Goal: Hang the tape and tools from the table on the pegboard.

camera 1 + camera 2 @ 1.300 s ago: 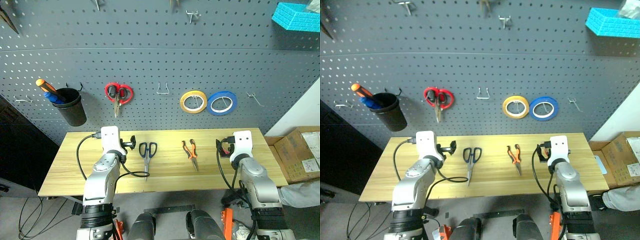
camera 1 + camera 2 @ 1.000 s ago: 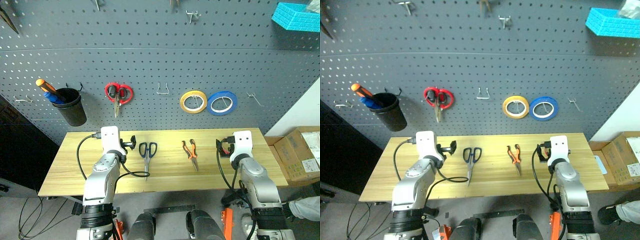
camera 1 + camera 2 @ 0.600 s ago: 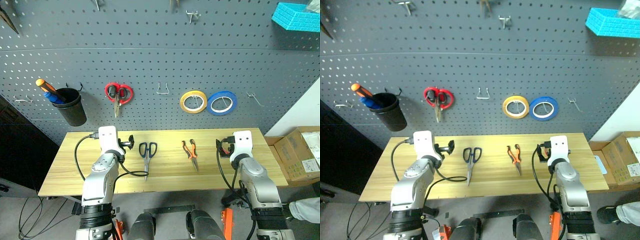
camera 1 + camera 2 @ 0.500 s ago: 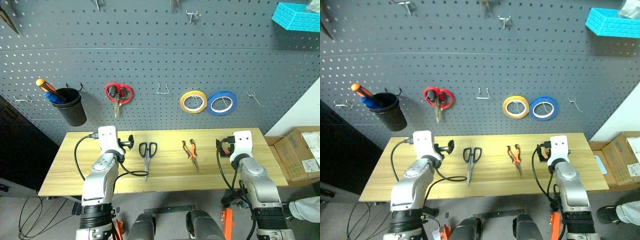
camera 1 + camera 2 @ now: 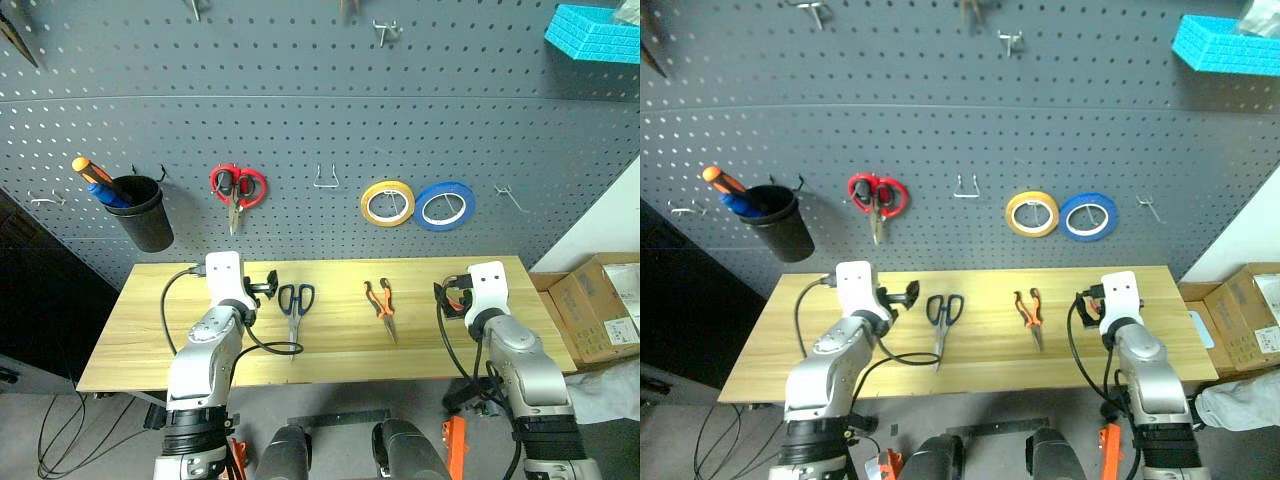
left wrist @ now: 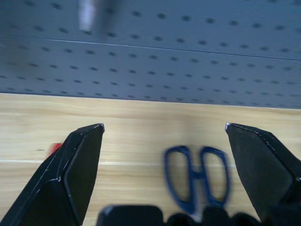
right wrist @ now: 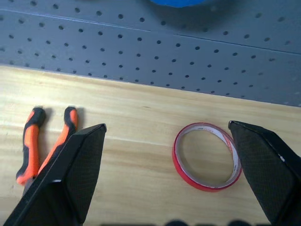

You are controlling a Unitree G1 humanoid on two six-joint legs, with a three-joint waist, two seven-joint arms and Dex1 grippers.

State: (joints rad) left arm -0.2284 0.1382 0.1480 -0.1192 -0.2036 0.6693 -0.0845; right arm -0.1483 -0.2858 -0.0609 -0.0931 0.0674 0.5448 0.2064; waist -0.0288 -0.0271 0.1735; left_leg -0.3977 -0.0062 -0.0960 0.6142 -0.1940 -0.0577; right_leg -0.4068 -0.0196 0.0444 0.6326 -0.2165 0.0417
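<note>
Red tape (image 7: 207, 156) flat on table (image 7: 127, 127) — ahead of right tool (image 7: 167, 179), wide open, empty

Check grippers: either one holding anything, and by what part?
Nothing held. Left gripper and right gripper are both open; blue scissors and red tape lie on the table.

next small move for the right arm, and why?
Probably ease the right gripper forward and down onto the red tape ring. Its fingers stand wide open and empty, the ring lies flat on the table just ahead between them, apart from the pliers, and nothing blocks the way.
</note>
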